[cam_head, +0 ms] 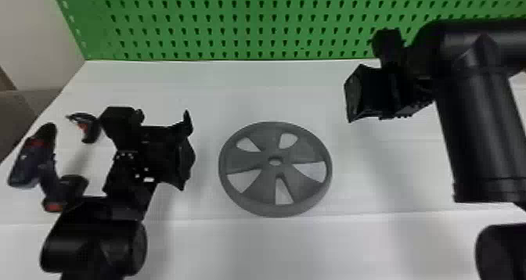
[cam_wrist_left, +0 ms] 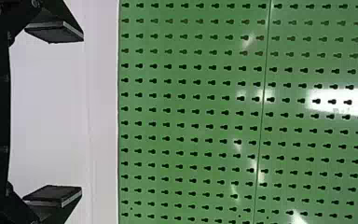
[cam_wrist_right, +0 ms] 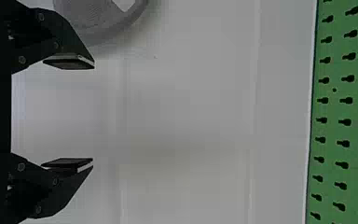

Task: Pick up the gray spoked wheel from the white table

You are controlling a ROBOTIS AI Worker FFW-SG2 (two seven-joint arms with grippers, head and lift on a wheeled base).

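Note:
The gray spoked wheel [cam_head: 250, 158] lies flat on the white table [cam_head: 235, 87], between the two arms and touching neither. To its left in the head view is my left gripper [cam_head: 185, 152]; in the left wrist view that gripper [cam_wrist_left: 82, 114] stands open, nothing between its fingers. My right gripper [cam_head: 352, 95] is held over the table, to the right of the wheel and farther back. Seen from the right wrist, the right gripper [cam_wrist_right: 93, 114] is open and holds nothing, and part of the wheel [cam_wrist_right: 86, 18] shows past one finger.
A dark cordless drill [cam_head: 33, 158] with red parts lies at the table's left side. Beside it, close to the left arm, is another dark curved item [cam_head: 90, 128] with a red patch. A green pegboard [cam_head: 235, 23] rises along the table's back edge.

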